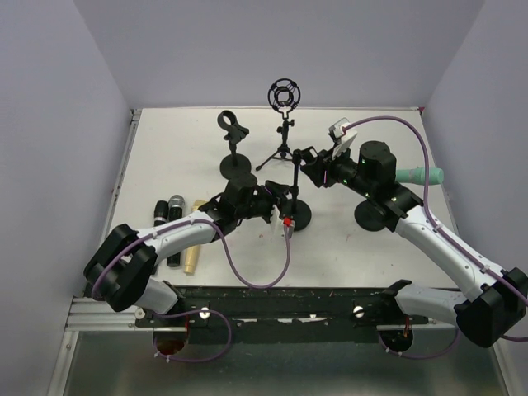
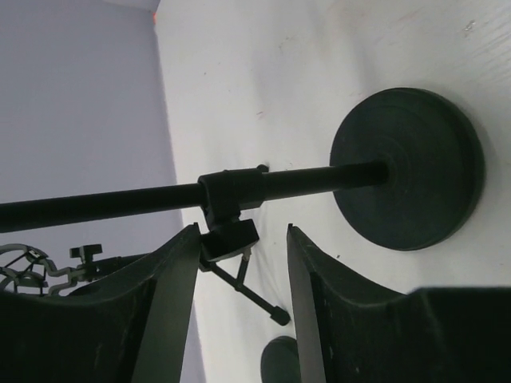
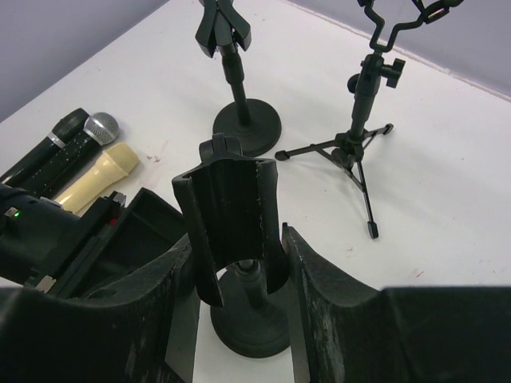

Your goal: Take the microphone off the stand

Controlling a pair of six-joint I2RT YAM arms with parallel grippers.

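**Clip empty, both tools on the middle stand**

Nearest the arms, on the left of the worktop [image 1: 181,140], an all-black microphone [image 3: 44,152], a silver-grilled microphone [image 3: 84,140] and a cream microphone [image 3: 100,171] lie side by side.

Just beyond them the left tool [image 2: 242,233] is spread either side of the middle stand's pole [image 2: 104,203], at its collar [image 2: 231,191]. I can make out no contact. The stand's round base [image 2: 407,167] sits flat on the worktop.

Higher on the same stand the right tool [image 3: 237,235] is pressed together on the clip [image 3: 231,199], and that clip holds nothing.

The likeliest task piece, by my judgement, is the teal microphone [image 1: 422,175] beyond the right arm. It is partly hidden. Whether it lies loose or rests in a holder above the second base [image 1: 375,219] cannot be told.

A handheld microphone should be rigid and fairly weighty, with a smooth barrel that may slip and a grille that dents. The mid-barrel is the place to take hold. A springy clip lets go grudgingly, so the stand wants steadying or it may tip.

The right arm itself covers the approach to the teal microphone.

Farthest back, the rear clip stand [image 1: 233,136] and the tripod shock mount [image 1: 285,95] are both empty and well apart from the tools.
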